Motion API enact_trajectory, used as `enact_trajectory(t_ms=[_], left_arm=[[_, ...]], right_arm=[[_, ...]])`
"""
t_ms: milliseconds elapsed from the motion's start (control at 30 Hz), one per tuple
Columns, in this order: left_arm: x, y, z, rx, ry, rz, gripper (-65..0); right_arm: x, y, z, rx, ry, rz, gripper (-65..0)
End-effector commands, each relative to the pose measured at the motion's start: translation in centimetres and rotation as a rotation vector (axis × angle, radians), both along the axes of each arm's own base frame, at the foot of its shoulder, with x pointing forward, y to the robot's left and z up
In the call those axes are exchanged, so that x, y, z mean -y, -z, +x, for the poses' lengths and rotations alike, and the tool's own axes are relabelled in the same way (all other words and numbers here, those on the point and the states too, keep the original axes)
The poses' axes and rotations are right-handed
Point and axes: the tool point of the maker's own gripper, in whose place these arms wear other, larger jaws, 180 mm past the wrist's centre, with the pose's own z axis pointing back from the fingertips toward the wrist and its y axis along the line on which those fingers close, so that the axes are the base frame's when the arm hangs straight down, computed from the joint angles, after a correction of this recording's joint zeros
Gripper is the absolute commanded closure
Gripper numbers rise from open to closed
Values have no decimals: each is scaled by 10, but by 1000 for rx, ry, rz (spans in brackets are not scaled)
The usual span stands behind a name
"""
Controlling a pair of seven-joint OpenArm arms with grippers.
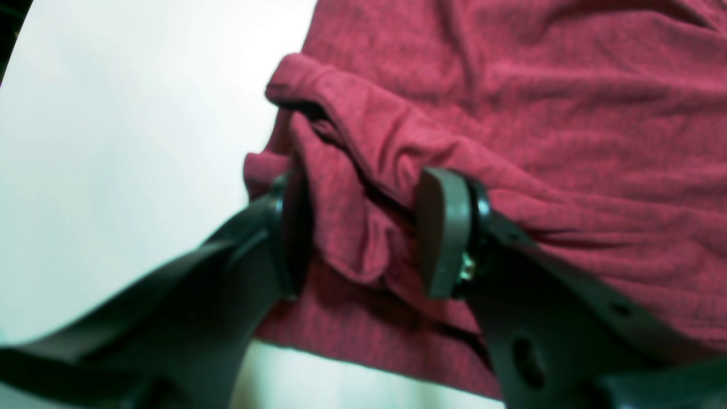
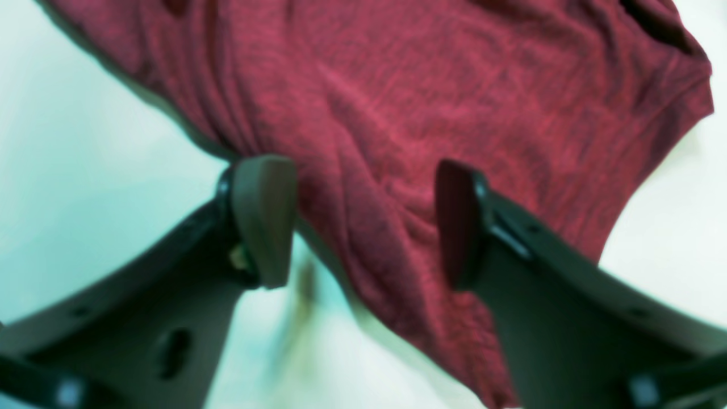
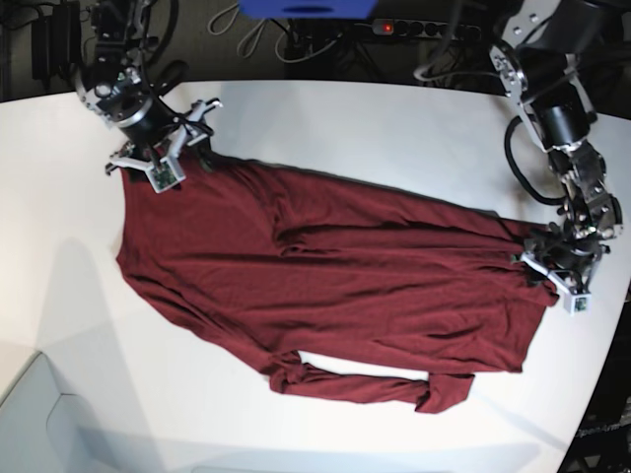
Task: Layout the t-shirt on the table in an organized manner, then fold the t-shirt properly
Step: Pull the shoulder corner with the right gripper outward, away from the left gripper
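Note:
The dark maroon t-shirt [image 3: 325,276] lies spread across the white table [image 3: 394,128], body slanting from upper left to right, with one long sleeve folded along its lower edge. At the shirt's right end my left gripper [image 3: 542,258] stands open. In the left wrist view a rumpled fold of the t-shirt [image 1: 352,170] lies loosely between the left gripper [image 1: 366,233]'s parted jaws. My right gripper [image 3: 163,158] is at the shirt's upper left corner. In the right wrist view the right gripper [image 2: 363,221] is open wide over an edge of the t-shirt [image 2: 431,102], its pads [image 2: 264,216] clear of the cloth.
On the table's far side lie cables and a blue object [image 3: 306,8]. The table's curved edge [image 3: 39,379] runs close by at the lower left. Bare white tabletop surrounds the shirt.

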Motion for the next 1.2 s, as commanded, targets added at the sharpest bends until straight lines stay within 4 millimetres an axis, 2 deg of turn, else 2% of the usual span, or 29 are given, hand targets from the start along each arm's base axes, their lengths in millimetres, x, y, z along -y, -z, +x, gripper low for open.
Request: enact_trajectory(t_ms=[0, 100, 267, 333, 500, 533, 767, 967, 1167], left_arm=[[-8, -21, 13, 62, -7, 16, -289], [-8, -21, 12, 60, -7, 16, -289], [-8, -16, 8, 48, -6, 16, -289], [-8, -16, 8, 48, -6, 16, -289], [-9, -16, 8, 48, -7, 18, -289], [-10, -16, 7, 48, -7, 19, -289], [-10, -16, 7, 48, -9, 19, -289], [-11, -17, 7, 49, -11, 20, -289], [-12, -17, 7, 49, -11, 21, -289]], right_arm=[[0, -4, 5, 24, 6, 21, -272], [0, 4, 4, 3, 10, 28, -220], [1, 7, 3, -6, 8, 26, -217], [3, 5, 5, 2, 11, 22, -193], [4, -1, 11, 23, 11, 19, -11], [6, -4, 12, 31, 9, 10, 0], [11, -21, 21, 81, -10, -22, 0], [20, -33, 40, 123, -19, -50, 0], [24, -30, 58, 126, -11, -44, 0]])
